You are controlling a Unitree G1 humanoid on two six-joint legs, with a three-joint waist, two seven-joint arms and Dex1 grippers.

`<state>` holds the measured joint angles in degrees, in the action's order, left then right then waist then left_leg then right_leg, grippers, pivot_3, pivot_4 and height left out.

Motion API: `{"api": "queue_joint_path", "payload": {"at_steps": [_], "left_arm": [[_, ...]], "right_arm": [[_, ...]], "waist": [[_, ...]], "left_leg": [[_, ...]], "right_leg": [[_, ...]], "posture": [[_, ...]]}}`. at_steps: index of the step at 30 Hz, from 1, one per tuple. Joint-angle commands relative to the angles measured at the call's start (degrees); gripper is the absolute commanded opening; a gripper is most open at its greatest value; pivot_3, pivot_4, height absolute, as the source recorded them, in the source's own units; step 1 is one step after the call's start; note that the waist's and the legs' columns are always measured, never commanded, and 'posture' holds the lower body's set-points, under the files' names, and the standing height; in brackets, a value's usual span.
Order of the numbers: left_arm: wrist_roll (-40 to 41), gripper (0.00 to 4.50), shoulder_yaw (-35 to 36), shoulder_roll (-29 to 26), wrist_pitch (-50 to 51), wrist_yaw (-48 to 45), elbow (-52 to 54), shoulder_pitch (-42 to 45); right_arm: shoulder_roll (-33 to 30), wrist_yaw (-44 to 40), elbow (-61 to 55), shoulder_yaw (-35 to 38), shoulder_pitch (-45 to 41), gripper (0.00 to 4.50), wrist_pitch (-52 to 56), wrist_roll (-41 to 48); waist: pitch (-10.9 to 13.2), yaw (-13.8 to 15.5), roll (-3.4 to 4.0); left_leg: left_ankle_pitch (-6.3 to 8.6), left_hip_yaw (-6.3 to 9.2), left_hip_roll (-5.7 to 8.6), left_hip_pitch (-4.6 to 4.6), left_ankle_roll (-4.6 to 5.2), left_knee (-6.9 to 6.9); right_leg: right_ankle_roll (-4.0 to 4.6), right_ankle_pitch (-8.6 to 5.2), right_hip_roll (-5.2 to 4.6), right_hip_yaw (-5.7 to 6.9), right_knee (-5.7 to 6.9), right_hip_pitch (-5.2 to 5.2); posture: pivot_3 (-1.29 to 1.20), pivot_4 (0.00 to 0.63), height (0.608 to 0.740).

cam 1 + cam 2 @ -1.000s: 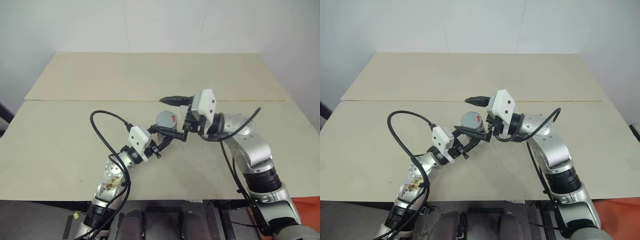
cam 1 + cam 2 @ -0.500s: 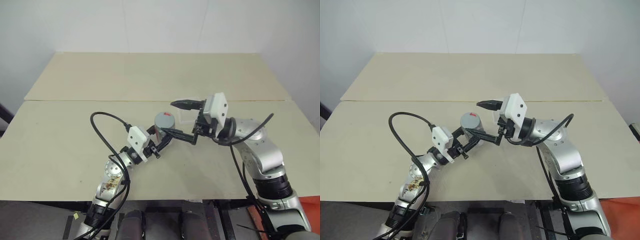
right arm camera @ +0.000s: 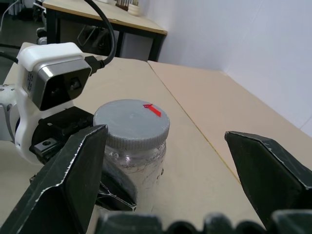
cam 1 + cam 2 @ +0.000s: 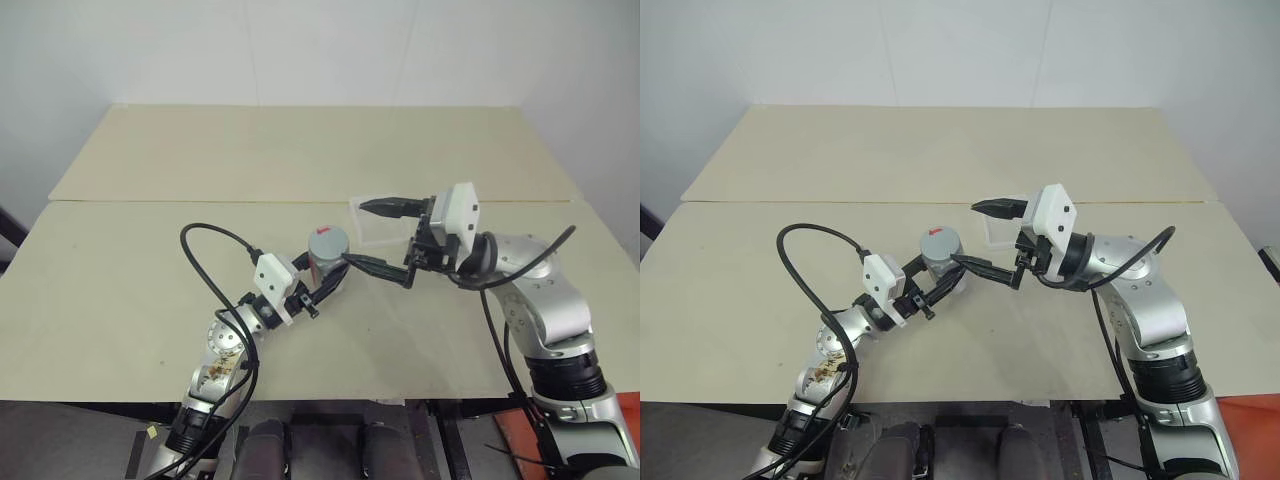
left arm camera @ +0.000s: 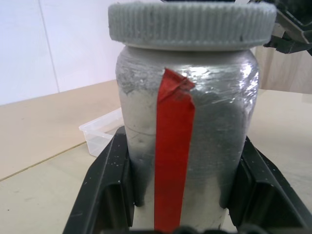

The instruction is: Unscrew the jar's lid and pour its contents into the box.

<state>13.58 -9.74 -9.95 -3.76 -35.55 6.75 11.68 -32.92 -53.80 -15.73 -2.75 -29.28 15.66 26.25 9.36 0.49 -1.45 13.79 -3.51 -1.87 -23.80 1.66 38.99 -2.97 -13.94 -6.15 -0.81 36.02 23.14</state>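
The right gripper (image 4: 378, 236), fingers spread wide, has drawn back rightward off the ridged grey lid (image 3: 131, 123). The left gripper (image 5: 183, 195) clamps the silver-grey jar with red tape (image 4: 327, 254) above the beige table (image 4: 120, 290), lid on; the clear plastic box (image 4: 374, 221) lies behind the right fingers

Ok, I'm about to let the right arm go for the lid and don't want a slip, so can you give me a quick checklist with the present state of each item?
1. Jar clamped in the left gripper: ok, a black finger presses on each side.
2. Jar upright: ok.
3. Lid on the jar: ok, seated flat on top; how tightly, cannot tell.
4. Right gripper open and empty: ok, fingers spread wider than the lid.
5. Right gripper around the lid: not ok, it stands off to the side, clear of the lid.
6. Box ready on the table: ok, beyond the right gripper; what lies inside, cannot tell.
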Motion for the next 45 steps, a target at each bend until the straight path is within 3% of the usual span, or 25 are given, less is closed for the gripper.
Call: {"api": "queue_joint_path", "payload": {"at_steps": [1, 5, 12, 21, 45], "left_arm": [[0.4, 1.98, 0.34, 0.16, -1.78, -0.16, 1.45, 0.5], [0.09, 1.98, 0.06, 0.37, -1.86, 0.0, 1.3, 0.72], [-0.32, 1.98, -0.37, 0.69, -1.94, 0.16, 1.4, 1.02], [-0.89, 1.98, -0.59, 0.65, -1.93, 0.61, 1.9, 0.83], [-0.65, 1.98, -0.12, 0.24, -2.76, -0.05, 0.68, 0.94]], "right_arm": [[-0.54, -0.93, -4.2, 2.95, -1.2, 4.46, 1.35, 4.36], [0.44, -0.99, -5.0, 1.32, -2.27, 4.46, 2.06, 4.69], [6.9, 0.43, 0.73, -4.88, -4.86, 4.46, -2.26, -2.27], [10.08, 0.97, 5.73, -6.21, -7.58, 4.46, -4.46, -6.32], [3.58, -3.04, 3.59, -1.37, -2.16, 4.46, -3.91, -2.4]], "waist": [[0.0, 0.02, 0.0], [0.0, -0.02, 0.0], [0.0, -0.28, 0.0], [0.0, -0.03, 0.0], [0.0, 0.0, 0.0]], "left_leg": [[0.0, 0.0, 0.0, 0.0, 0.0, 0.0], [0.0, 0.01, -0.01, 0.0, 0.0, 0.0], [0.0, 0.0, -0.01, 0.01, 0.0, 0.01], [0.0, 0.0, -0.01, 0.01, 0.0, 0.01], [0.0, -0.01, -0.01, 0.01, 0.0, 0.02]], "right_leg": [[0.0, 0.0, 0.0, 0.0, 0.0, 0.0], [0.0, 0.0, 0.0, 0.0, 0.01, 0.0], [0.0, 0.0, 0.04, -0.01, 0.01, 0.0], [0.0, 0.0, 0.04, 0.0, 0.01, 0.0], [0.0, 0.0, 0.04, 0.0, 0.01, -0.01]], "posture": [[0.0, 0.15, 0.74], [0.0, 0.15, 0.74], [0.0, 0.15, 0.74], [0.0, 0.15, 0.74], [0.0, 0.15, 0.74]]}}
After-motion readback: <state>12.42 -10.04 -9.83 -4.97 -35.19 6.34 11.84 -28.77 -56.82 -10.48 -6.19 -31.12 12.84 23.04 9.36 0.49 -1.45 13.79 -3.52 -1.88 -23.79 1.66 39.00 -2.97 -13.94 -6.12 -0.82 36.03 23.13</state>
